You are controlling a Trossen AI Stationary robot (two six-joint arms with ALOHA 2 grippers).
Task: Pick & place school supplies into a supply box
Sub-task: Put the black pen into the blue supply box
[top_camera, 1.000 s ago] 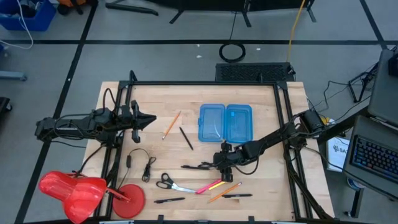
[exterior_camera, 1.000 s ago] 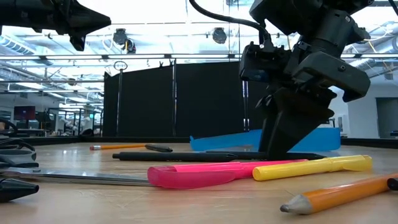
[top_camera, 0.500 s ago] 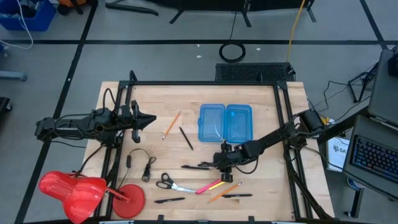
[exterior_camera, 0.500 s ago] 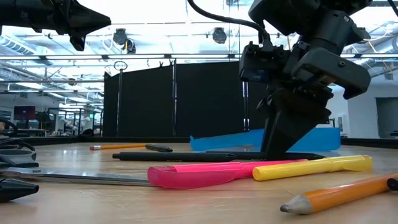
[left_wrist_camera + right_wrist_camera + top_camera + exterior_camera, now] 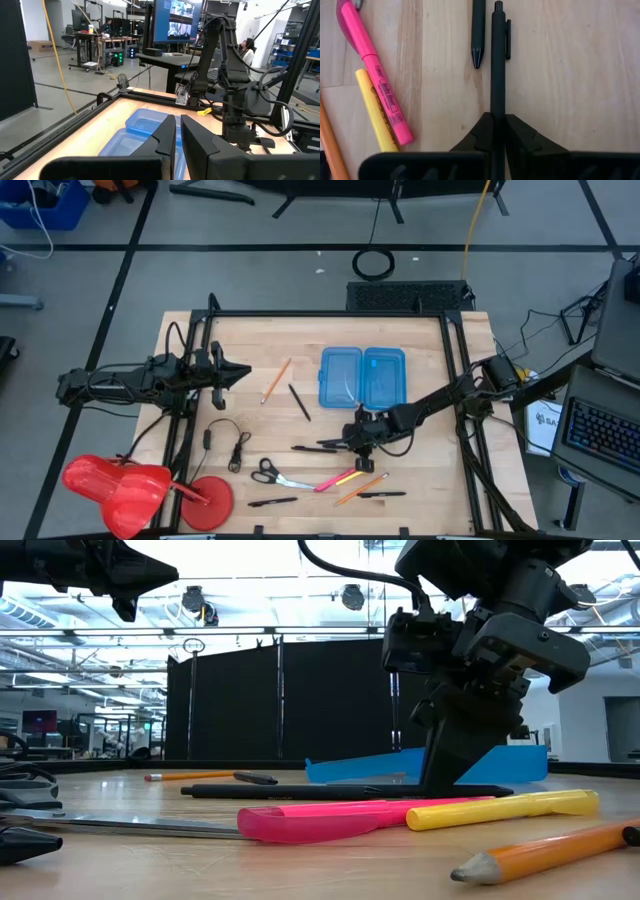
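My right pincer (image 5: 493,131) pinches a black pen (image 5: 497,60) lying on the tabletop (image 5: 420,480) near the blue supply box (image 5: 362,377) (left pincer (image 5: 238,372) shut, idle at far left).

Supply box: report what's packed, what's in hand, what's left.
Packed: nothing visible; the supply box lies open. In hand: the right end effector is shut on a black pen at the table. Left: markers, pencils, scissors, other pens.

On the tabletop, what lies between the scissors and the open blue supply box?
In the high view, two black pens lie side by side between the scissors and the supply box. The right tool is shut on one of them.
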